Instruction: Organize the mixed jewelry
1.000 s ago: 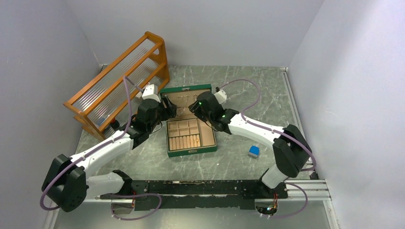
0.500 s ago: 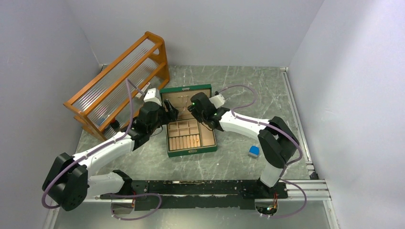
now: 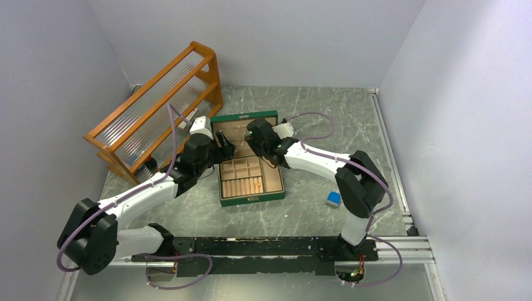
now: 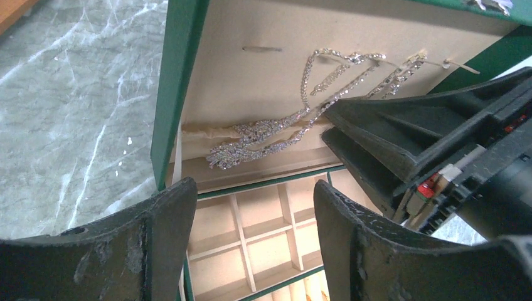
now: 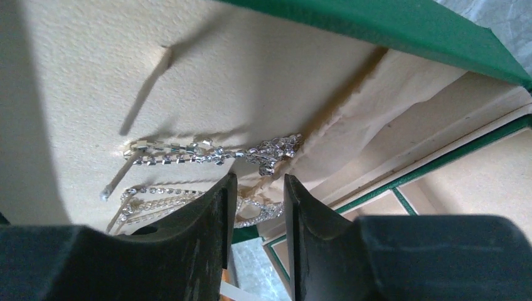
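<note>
The green box (image 3: 252, 200) lies open, its lid (image 3: 243, 117) standing upright. Sparkling silver chains (image 4: 270, 132) of the mixed jewelry hang from pegs on the lid's beige lining. My left gripper (image 4: 254, 188) is open and holds nothing. It hovers over the divided compartments (image 4: 248, 226), just below the chains. My right gripper (image 5: 258, 182) is pressed up to the lining with a narrow gap between its jaws. Chain strands (image 5: 207, 150) run across its tips and a loop shows in the gap. From the left wrist view its fingers (image 4: 389, 125) touch the chains' lower end.
A wooden rack (image 3: 157, 106) stands at the back left, close behind my left arm. A small blue block (image 3: 333, 199) lies on the marble table to the right of the box. Tiny gold bits sit on the ring rolls (image 3: 244, 186) at the box's front.
My right arm has swung left, in toward the lid, and its jaws have narrowed. My left gripper has crept slightly closer to the box, still open.
</note>
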Action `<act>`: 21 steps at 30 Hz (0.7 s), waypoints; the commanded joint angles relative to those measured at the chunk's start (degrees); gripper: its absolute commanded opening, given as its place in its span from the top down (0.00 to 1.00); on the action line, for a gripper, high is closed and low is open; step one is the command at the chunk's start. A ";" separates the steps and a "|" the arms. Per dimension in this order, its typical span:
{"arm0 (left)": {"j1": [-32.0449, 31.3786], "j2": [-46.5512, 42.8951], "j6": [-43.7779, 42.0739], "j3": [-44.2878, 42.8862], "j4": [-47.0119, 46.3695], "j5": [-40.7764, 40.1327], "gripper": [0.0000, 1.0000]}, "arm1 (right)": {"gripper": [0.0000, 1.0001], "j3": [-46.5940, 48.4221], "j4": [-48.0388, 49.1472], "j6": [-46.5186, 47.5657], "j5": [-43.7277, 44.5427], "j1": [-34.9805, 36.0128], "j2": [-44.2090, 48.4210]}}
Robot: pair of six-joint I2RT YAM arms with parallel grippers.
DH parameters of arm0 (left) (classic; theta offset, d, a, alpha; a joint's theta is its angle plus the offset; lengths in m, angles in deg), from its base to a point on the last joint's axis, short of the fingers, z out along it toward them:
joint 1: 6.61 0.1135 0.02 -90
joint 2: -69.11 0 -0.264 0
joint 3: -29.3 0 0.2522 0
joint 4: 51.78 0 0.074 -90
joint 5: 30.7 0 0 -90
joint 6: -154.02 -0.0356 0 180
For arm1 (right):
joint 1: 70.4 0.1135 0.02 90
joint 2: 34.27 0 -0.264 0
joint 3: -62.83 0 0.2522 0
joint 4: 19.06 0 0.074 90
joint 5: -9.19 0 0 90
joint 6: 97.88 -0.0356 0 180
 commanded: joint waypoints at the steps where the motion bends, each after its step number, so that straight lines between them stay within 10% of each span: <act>1: 0.53 0.43 0.27 -0.76 -1.53 0.40 0.28 | 0.65 3.35 -4.35 -4.11 3.00 0.10 -3.08; 21: 0.51 2.15 0.12 -0.98 -2.71 3.39 0.24 | 1.00 1.46 -2.64 -4.08 1.55 0.10 -1.71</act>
